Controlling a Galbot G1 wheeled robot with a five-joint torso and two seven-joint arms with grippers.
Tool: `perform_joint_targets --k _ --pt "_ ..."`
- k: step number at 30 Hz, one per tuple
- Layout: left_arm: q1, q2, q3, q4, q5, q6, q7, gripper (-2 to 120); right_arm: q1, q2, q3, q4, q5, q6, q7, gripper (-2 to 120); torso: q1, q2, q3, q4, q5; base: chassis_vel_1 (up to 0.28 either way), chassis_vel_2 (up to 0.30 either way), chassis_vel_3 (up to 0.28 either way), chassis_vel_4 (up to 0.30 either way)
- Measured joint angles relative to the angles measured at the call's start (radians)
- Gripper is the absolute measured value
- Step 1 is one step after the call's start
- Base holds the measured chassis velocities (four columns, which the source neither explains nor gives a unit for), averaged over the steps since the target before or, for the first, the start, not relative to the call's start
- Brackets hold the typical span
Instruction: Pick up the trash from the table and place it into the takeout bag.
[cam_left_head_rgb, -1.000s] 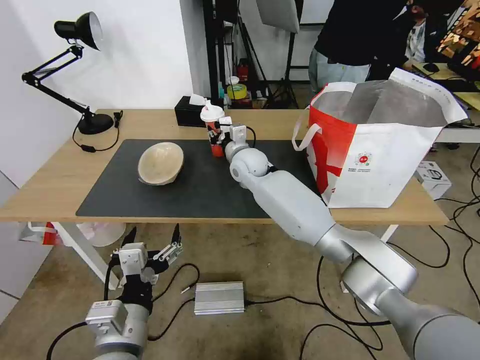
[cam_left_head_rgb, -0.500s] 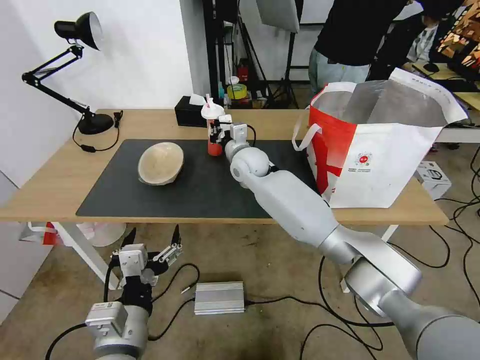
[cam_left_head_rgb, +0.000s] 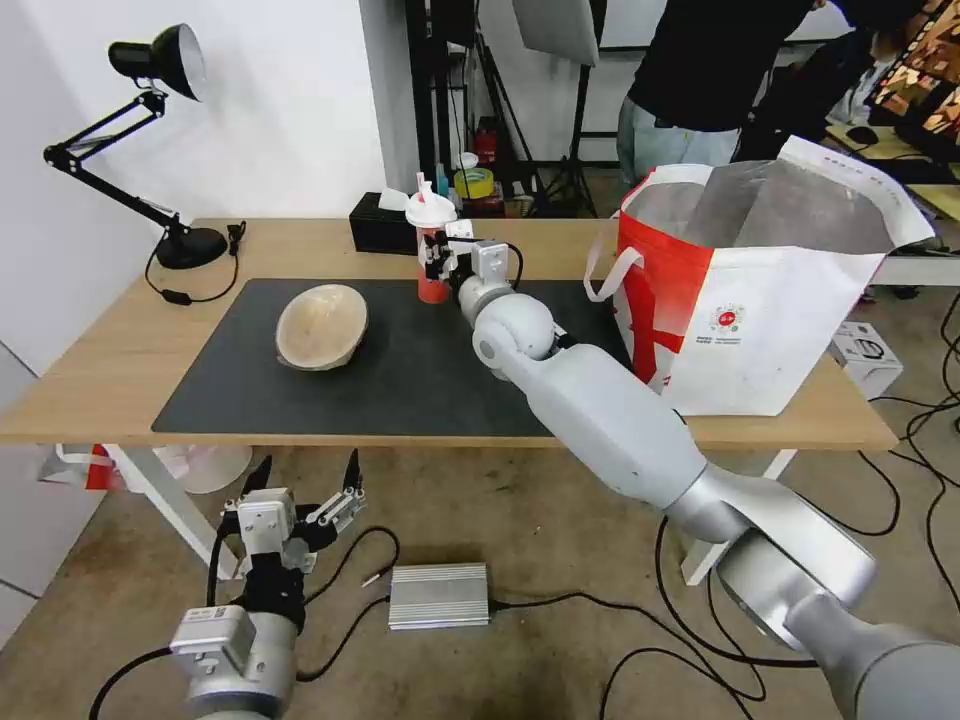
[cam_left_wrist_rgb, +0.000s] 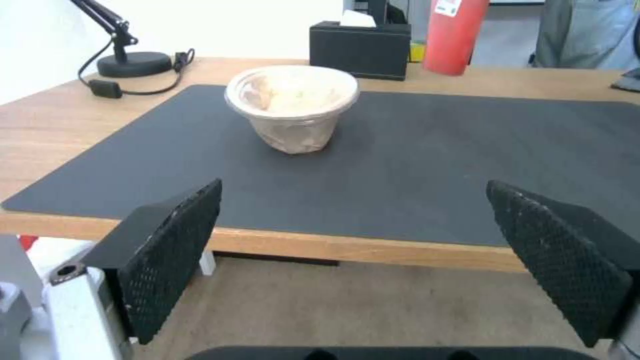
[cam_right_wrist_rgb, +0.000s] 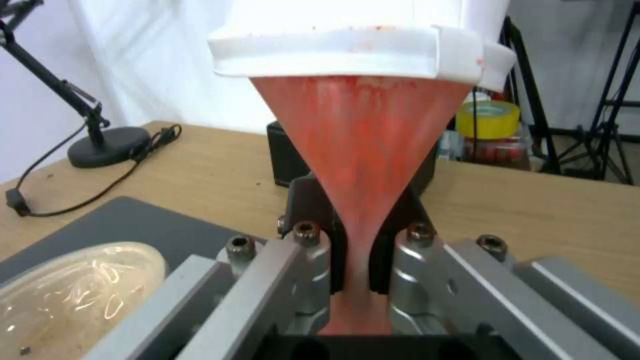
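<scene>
Since a second ago the red paper cup (cam_left_head_rgb: 431, 250) has come up off the dark mat and shifted slightly toward the bag, carried by the right gripper (cam_left_head_rgb: 440, 262), whose arm has swung a little that way too. Nearest to me, down below the table edge, the left gripper (cam_left_head_rgb: 305, 478) hangs parked above the floor with its two black fingers (cam_left_wrist_rgb: 170, 250) spread wide apart, holding nothing. On the floor beside it lies one silver power brick (cam_left_head_rgb: 438, 595) among loose black cables. Then comes the table (cam_left_head_rgb: 90, 380), with one dark grey mat (cam_left_head_rgb: 400, 390) laid along it. One beige pulp bowl (cam_left_head_rgb: 322, 326) sits on the mat, on the robot's left part of it, upright with its mouth facing up. Farther in, the right gripper is clamped on the cup low on its body; the right wrist view shows the red wall squeezed narrow between the two fingers (cam_right_wrist_rgb: 313, 210), and the white lid (cam_left_head_rgb: 430, 211) on top with one straw sticking up. One takeout bag (cam_left_head_rgb: 760, 300) stands open at the robot's right end of the table, foil lining showing, well apart from the cup. At the back edge I count one black tissue box (cam_left_head_rgb: 380, 228) just behind the cup and one black desk lamp (cam_left_head_rgb: 150, 150) at the far left corner.
</scene>
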Motion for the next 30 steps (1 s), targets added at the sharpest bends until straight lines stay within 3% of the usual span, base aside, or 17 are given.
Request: perform_joint_targets --k 19,30 --pt "0.001 0.0 0.001 -0.005 -0.002 0.0 0.0 98 -0.029 -0.092 -0.004 0.145 0.031 -0.049 0.049 6 0.0 0.0 0.0 -0.0001 -0.0001 0.0 0.0 0.0 0.0" --pt "-0.004 0.0 0.003 -0.004 -0.002 -0.001 0.0 98 -0.065 -0.186 0.009 0.223 0.048 -0.051 0.045 6 0.0 0.0 0.0 -0.0001 -0.0001 0.0 0.0 0.0 0.0"
